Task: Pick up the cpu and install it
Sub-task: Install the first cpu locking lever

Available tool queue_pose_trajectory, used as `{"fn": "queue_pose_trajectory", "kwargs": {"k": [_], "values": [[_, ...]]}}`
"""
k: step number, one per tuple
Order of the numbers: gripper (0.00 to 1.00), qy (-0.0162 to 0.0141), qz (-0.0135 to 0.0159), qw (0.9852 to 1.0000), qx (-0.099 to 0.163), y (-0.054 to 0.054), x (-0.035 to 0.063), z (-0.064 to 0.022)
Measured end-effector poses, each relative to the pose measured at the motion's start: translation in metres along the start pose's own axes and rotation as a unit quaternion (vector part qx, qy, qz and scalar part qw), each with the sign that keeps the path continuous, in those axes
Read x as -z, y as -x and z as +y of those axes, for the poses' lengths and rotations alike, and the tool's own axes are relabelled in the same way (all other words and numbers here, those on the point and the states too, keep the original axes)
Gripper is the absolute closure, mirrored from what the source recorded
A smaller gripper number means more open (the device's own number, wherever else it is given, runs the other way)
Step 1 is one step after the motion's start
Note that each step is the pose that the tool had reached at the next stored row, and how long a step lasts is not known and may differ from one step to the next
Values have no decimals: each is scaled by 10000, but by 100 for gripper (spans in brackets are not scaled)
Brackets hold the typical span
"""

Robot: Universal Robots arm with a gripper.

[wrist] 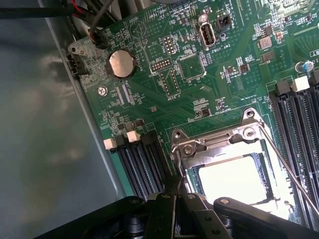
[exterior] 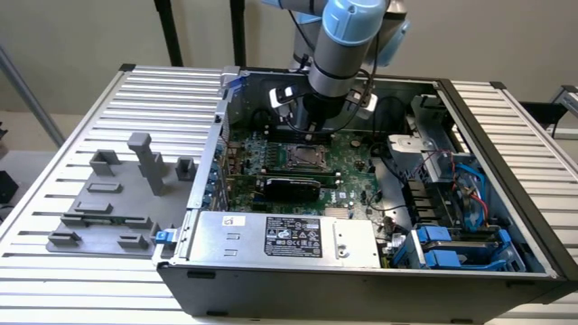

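Item: small flat square cpu [wrist: 238, 180] with shiny silver metal top, seated in the steel-framed socket [wrist: 219, 144] on the green motherboard [wrist: 164, 94] inside the open black computer case [exterior: 361, 284] on the slatted metal bench [exterior: 72, 264]. Black hand [wrist: 175, 191]: fingers pressed together, holding nothing, tips touching the socket frame's edge just beside the chip.

The motherboard [exterior: 316, 166] is laid inside the computer case [exterior: 505, 203]. The cpu [exterior: 301, 156] is seated in the socket on it. Toward the exterior view's near side of the motherboard, the power supply box [exterior: 289, 237] is mounted.
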State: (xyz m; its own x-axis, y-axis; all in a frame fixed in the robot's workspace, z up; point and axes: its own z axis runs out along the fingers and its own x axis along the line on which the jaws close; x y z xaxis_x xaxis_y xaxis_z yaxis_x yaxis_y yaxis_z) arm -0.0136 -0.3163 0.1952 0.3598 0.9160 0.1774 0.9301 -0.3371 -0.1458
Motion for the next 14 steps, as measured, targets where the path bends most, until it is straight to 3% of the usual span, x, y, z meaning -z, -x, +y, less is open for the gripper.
{"fn": "queue_pose_trajectory", "kwargs": {"k": [8,14], "values": [[89,-11,43,10000,6,-9,2,38],[89,-31,95,9999,16,-3,4,54]]}}
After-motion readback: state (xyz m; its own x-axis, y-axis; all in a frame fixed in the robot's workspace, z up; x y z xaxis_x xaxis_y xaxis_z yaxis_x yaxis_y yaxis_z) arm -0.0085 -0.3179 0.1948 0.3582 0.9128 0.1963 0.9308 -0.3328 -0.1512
